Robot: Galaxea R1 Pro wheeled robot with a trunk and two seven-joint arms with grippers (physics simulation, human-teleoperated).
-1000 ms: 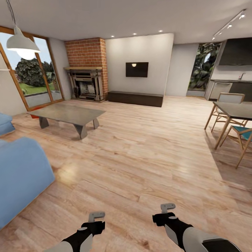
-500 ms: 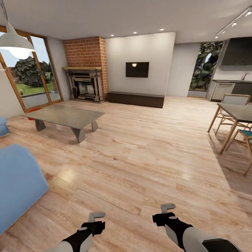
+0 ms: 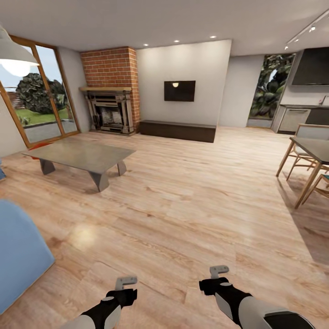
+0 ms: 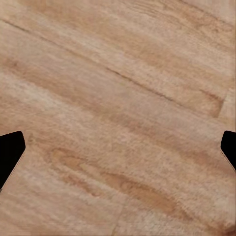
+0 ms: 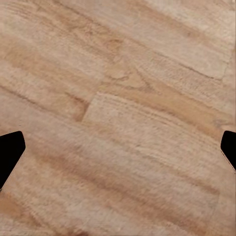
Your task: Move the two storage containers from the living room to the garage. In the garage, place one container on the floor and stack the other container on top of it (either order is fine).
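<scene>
Storage containers not yet picked up; the view has moved forward into the living room.
A red-orange sliver [image 3: 38,145], probably one container, peeks from behind the coffee table [image 3: 82,155]. That table has come nearer in the picture, so the camera moved forward. Left gripper [image 3: 125,281] and right gripper [image 3: 219,270] hang spread and empty.

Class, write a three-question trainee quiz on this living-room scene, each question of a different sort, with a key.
1. True or false: the left gripper and right gripper both hang empty over the wood-plank floor.
2. What stands against the brick wall? A) fireplace B) bookshelf C) piano
3. Fill in: the low grey ____ table stands in front of the glass doors.

Key: 1 true; 2 A; 3 coffee. In both wrist views the jaws stand wide apart with bare planks between them.
</scene>
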